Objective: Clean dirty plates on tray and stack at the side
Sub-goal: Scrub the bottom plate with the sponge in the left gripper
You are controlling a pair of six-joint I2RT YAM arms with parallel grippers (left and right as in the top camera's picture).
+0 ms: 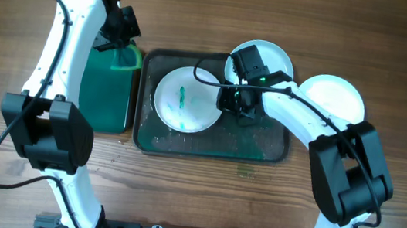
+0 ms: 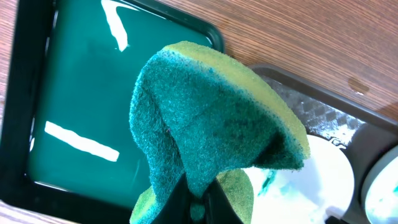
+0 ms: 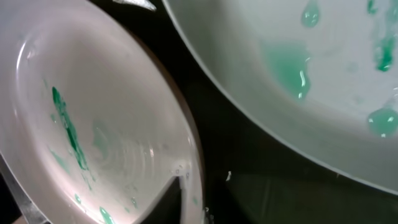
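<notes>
Bright, even light; white glare streaks on green tray (image 2: 74,81), soft blur on near plates (image 3: 112,112)

Overhead looks straight down, robot's side at 6 o'clock. Both wrist cameras sit close, the right nearest, and all three views share the smeared white plate (image 1: 186,100).

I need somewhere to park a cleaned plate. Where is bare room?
Bare wood lies in front of the tray, and behind it between the left gripper and the back plate. The tray's right-back corner is crowded: right gripper, smeared plate.
</notes>
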